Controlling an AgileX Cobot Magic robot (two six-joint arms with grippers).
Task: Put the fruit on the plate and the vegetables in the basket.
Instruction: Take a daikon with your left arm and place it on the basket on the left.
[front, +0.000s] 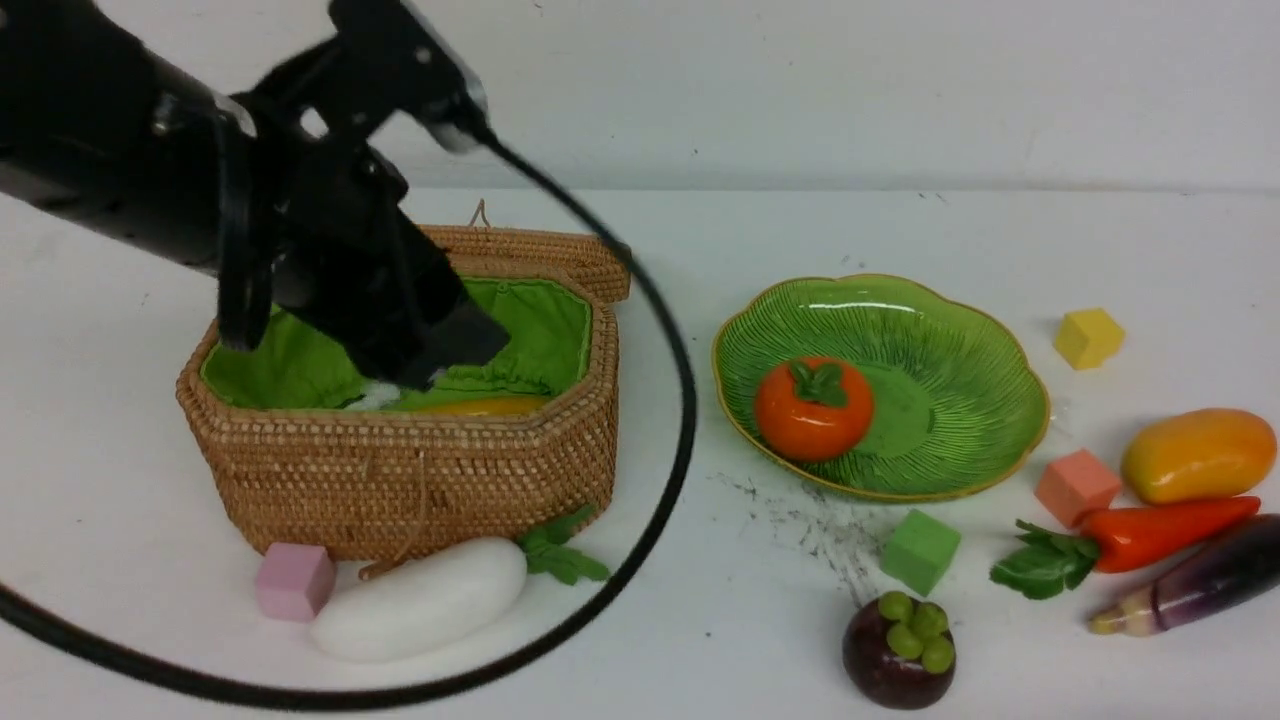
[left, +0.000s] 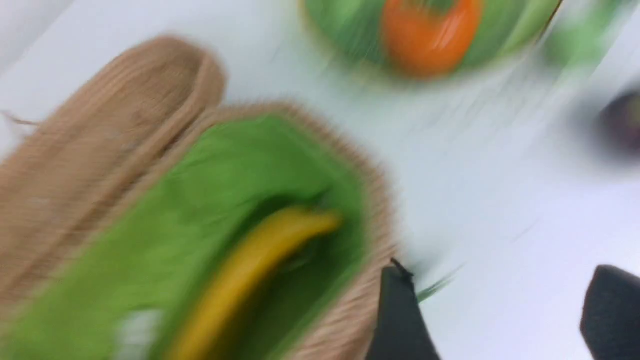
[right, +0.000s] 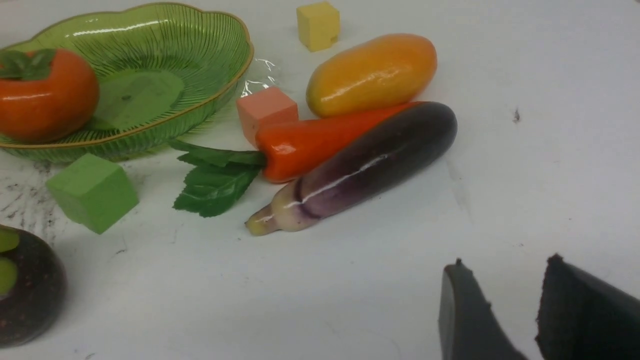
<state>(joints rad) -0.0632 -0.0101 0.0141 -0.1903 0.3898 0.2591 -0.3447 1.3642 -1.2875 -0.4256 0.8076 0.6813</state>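
You have the persimmon (front: 813, 408) on the green plate (front: 960, 340) and the yellow piece (front: 485, 406) in the open basket (front: 420, 480). Your radish (front: 420, 598), mango (front: 1198, 455), pepper (front: 1170, 530), aubergine (front: 1200, 580) and mangosteen (front: 898, 655) lie outside both.

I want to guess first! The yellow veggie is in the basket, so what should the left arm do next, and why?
Probably move the left tool to the white radish: its jaws stand apart and empty, the yellow curved piece lies inside, and the white radish waits outside.

White table (front: 800, 230) holds pink cube (front: 293, 581) toward front left, green cube (front: 920, 550) front middle, salmon cube (front: 1077, 486) beside it, yellow cube (front: 1088, 337) nearer right edge.
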